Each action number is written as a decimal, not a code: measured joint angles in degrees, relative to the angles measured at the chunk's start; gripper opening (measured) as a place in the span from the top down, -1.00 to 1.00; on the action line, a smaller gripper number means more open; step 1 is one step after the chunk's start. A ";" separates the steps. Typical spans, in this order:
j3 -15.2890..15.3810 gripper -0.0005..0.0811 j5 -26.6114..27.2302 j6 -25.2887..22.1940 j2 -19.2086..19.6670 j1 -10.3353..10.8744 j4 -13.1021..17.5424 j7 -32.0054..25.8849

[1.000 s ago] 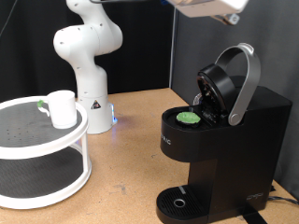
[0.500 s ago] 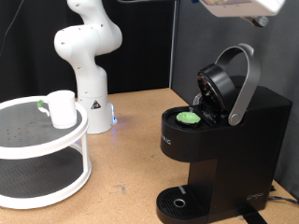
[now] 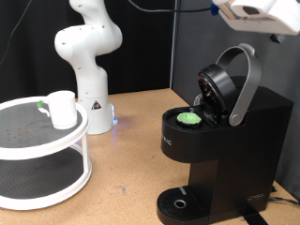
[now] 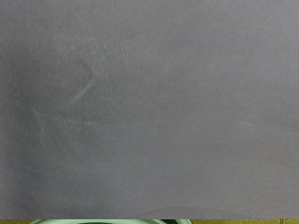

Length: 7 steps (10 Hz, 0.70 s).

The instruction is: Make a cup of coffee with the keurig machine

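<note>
Black and open-lidded, the keurig machine sits on the desk with a green-topped pod already seated in its chamber. My fingers are out of sight; only my hand's body shows, high above the machine, so whether they're open I cannot tell. I judge loading done. The cup waits well apart on the white stand.

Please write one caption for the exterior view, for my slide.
Keurig machine open, green-topped pod loaded; cup waits on white stand.
</note>
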 joint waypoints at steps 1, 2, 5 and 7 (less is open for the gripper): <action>0.05 0.98 0.01 0.00 0.22 -0.01 -0.16 -0.37; 0.00 0.98 -0.01 -0.06 0.20 -0.05 -0.52 -1.11; -0.58 0.98 -1.67 -0.48 -0.82 -0.87 -2.35 -2.02; -1.44 0.98 -2.00 -1.39 -2.12 -1.63 -3.75 -3.02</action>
